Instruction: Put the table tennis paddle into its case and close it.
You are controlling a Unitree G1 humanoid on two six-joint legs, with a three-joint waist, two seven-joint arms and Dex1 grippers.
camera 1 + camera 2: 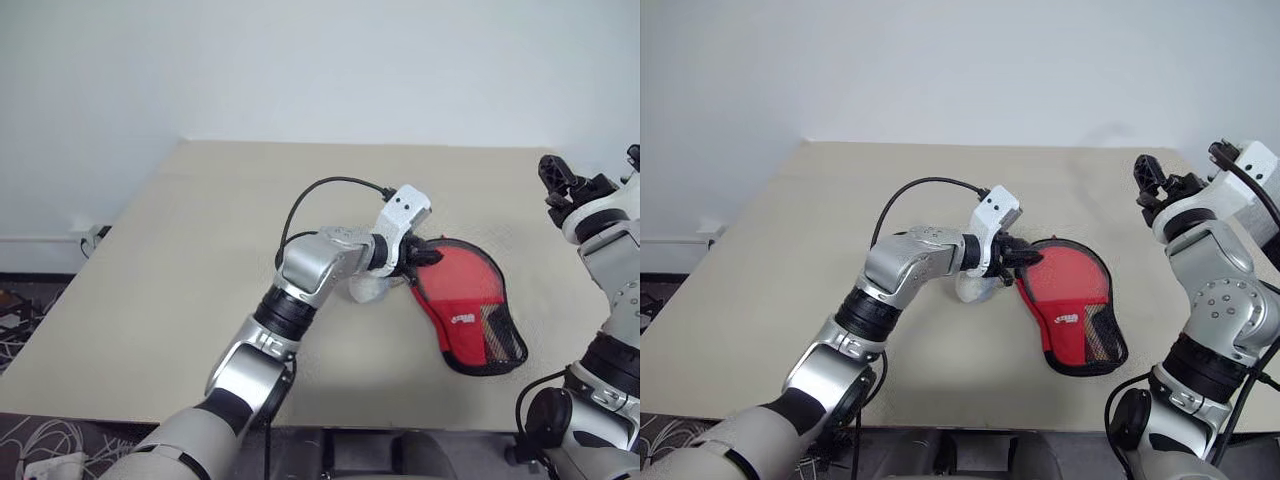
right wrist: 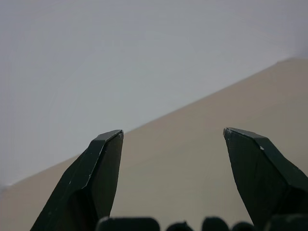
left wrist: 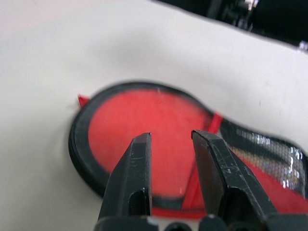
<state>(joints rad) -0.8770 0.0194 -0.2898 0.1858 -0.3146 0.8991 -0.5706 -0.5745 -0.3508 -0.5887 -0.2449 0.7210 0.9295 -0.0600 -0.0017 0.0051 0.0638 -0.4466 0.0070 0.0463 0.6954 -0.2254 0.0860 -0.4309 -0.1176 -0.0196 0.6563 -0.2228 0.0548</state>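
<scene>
The case [image 1: 462, 295] lies flat on the table, right of centre. It is red with black trim, and a black mesh pocket and a small white logo sit at its near end. My left gripper [image 1: 430, 256] hovers at the case's round far-left edge. In the left wrist view its fingers [image 3: 139, 159] stand a little apart over the red face with nothing between them. My right gripper [image 1: 1185, 165] is raised at the far right, well clear of the case, and its jaws are wide open and empty. The table tennis paddle is hidden.
The beige table [image 1: 200, 250] stretches wide to the left and beyond the case. A pale roundish thing [image 1: 368, 290] lies under my left wrist, beside the case. The table's near edge runs just below the case's near end, and a white wall stands behind.
</scene>
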